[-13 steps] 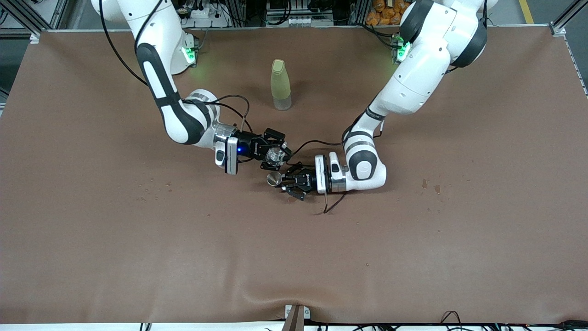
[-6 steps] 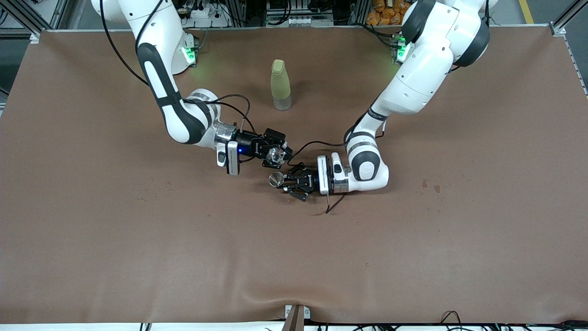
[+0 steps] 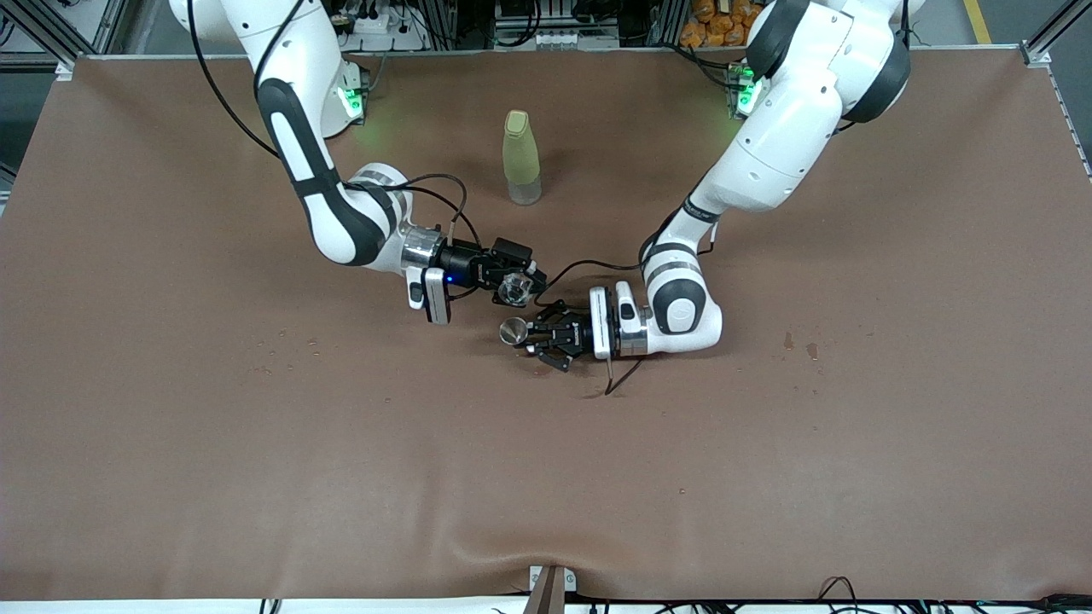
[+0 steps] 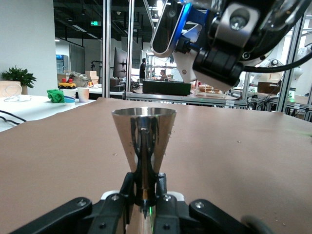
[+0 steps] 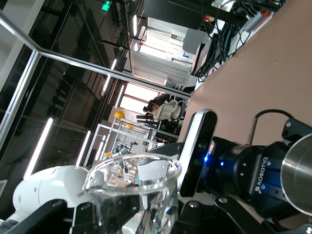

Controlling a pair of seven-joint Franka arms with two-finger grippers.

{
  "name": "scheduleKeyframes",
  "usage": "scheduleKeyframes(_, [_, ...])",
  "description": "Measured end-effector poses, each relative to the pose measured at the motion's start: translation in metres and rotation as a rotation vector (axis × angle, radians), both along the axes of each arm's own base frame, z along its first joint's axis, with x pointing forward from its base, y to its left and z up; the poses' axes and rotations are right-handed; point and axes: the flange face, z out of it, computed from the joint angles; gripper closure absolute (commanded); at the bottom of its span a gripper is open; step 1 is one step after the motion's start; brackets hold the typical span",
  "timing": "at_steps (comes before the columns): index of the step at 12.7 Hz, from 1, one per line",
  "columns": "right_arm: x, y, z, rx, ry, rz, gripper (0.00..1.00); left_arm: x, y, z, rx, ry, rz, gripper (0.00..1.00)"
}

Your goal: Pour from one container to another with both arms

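Observation:
My right gripper [image 3: 514, 281] is shut on the squat clear glass cup [image 3: 514, 292], tipped on its side just above and beside the metal jigger. In the right wrist view the cup [image 5: 134, 187] fills the space between my right gripper [image 5: 129, 214] fingers. My left gripper [image 3: 534, 334] is shut on the thin waist of the small metal jigger [image 3: 513, 330], whose round greyish mouth faces up. The left wrist view shows that jigger [image 4: 144, 131] upright, my left gripper [image 4: 145, 190] pinching its waist, and the right gripper [image 4: 229, 34] overhead.
A tall yellow-green bottle [image 3: 520, 158] stands on the brown table cover [image 3: 256, 443], farther from the front camera than both grippers. Small spots [image 3: 798, 344] mark the cover toward the left arm's end.
The right gripper has shifted slightly toward the left arm's end and rolled, tipping the cup more over the metal jigger. The left gripper and its jigger have barely moved.

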Motion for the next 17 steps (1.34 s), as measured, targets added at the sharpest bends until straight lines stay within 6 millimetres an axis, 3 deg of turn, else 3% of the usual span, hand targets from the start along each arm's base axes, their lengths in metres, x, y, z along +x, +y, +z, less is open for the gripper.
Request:
scheduleKeyframes(6, [-0.0009,0.0023,0.0037,0.043,0.136,0.006,1.00,-0.0090,0.0044,0.0021,-0.029,0.018,-0.021,1.00])
scheduleKeyframes(17, [-0.0009,0.0031,0.0046,0.105,0.344,0.012,1.00,-0.0069,0.0101,0.0025,-0.040,0.022,-0.018,1.00])
